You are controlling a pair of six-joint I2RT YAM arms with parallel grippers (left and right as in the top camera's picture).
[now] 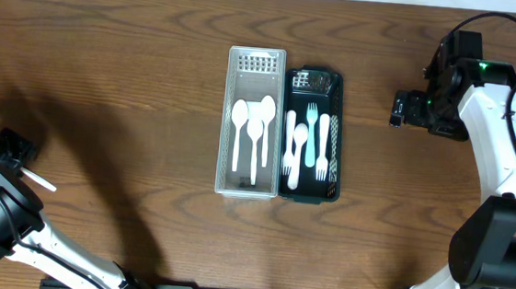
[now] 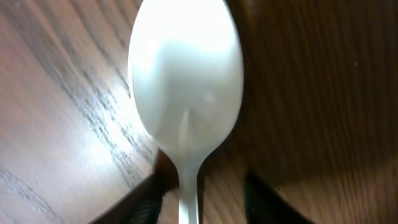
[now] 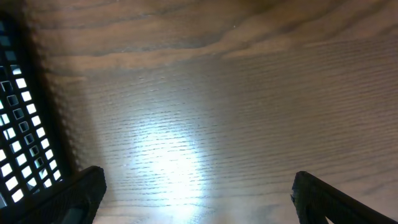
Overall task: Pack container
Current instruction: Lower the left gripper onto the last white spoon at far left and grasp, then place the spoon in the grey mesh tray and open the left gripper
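Overhead and wrist views of a wooden desk (image 1: 108,59) with two trays side by side at its middle.

(a) Clear tray (image 1: 251,124), the left one of the pair: white spoons (image 1: 257,131) lie lengthwise inside. At least two are there, and they overlap so that the exact count cannot be told.

(b) Black mesh tray (image 1: 313,135), touching the clear tray's right wall: four pieces lie lengthwise inside, one teal fork (image 1: 310,138) and three white utensils (image 1: 289,140) around it.

(c) Left pincer (image 2: 199,199), near the left edge of the desk: its two fingers (image 2: 146,196) are closing around the handle of one further white spoon (image 2: 186,81). The bowl points away from the wrist and lies on bare wood.

(d) Right pincer (image 3: 199,193), toward the far right corner and well apart from the black mesh tray: its two fingers (image 3: 78,190) are spread wide with only wood grain between them. One side of the tray shows at the left border of the right wrist view.
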